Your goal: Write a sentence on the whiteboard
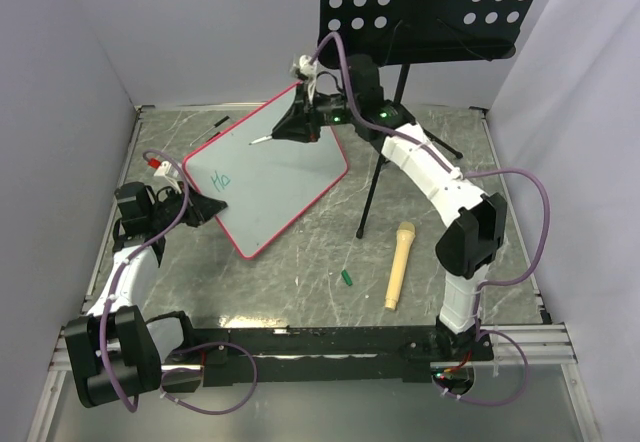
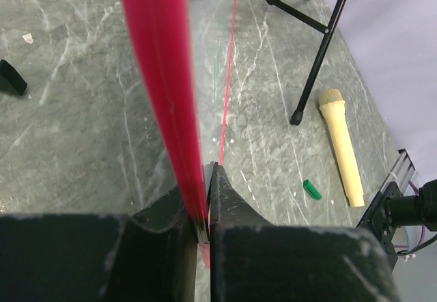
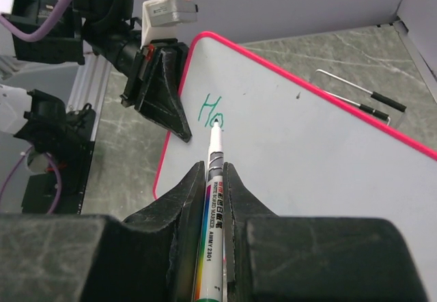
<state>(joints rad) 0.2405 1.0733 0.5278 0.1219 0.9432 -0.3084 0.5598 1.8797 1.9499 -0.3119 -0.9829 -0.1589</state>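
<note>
Top external view: a green cap (image 1: 346,278) and a cream microphone (image 1: 398,265) lie on the desk (image 1: 300,272) near the arm bases. Beyond them the left jaws pinch the pink-red edge of the whiteboard (image 1: 285,177), mid-desk, its teal sentence (image 1: 220,177) reading only "Ho". Farthest back, the right jaws clamp a marker (image 1: 262,139) pointed at the board.

We see a grey marbled table (image 1: 290,262). On it lies a cream microphone (image 1: 398,265). A small green cap (image 1: 346,278) sits just left of the microphone, and a black music-stand leg (image 1: 373,197) stands just beyond it.
</note>
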